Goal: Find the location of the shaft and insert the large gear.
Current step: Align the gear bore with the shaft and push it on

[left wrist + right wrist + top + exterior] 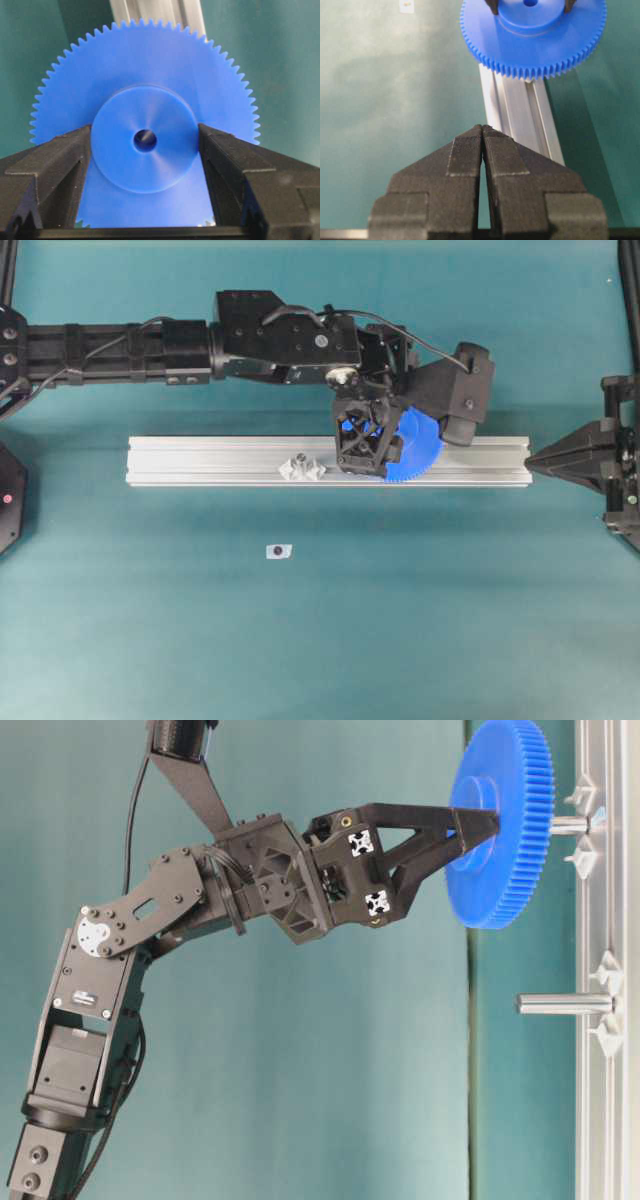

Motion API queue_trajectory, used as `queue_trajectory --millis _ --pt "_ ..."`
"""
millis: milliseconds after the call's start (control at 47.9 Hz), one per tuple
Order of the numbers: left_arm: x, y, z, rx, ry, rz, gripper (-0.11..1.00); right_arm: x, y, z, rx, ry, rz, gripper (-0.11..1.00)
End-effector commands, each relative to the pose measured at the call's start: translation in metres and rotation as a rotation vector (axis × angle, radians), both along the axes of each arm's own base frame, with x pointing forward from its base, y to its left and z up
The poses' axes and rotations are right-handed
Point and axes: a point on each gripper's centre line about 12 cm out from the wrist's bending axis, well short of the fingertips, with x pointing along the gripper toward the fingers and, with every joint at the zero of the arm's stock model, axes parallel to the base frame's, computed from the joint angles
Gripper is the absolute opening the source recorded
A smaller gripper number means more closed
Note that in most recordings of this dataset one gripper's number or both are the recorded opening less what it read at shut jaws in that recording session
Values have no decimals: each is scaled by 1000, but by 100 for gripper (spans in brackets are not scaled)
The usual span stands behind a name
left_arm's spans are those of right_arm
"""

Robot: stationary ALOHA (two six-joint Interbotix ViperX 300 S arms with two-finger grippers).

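Above rail: I hold the large gear (145, 125) by its raised hub, bore facing the shaft (568, 824).
Handling: rigid, light, smooth plastic; hub grip best, teeth avoided.
Left claw (145, 150): clamped on hub.
Right claw (482, 150): closed, empty.
Rail (220, 460): on desk (400, 620).

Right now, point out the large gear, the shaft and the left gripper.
large gear (150, 75): left wrist view, toothed face above hub.
shaft (568, 824): table-level view, bare metal between gear and rail.
left gripper (145, 150): left wrist view, midway between fingertips, on hub.
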Motion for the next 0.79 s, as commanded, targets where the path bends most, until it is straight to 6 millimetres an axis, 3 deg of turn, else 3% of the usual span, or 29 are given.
queue_trajectory --millis 0,690,773 --pt "-4 6 1 3 8 10 71 2 -1 4 18 -12 -13 3" --pt "-2 4 10 7 -15 7 72 3 -1 6 30 -24 -19 3" --pt "-1 4 9 6 -13 8 83 2 -1 7 31 -27 -20 3"
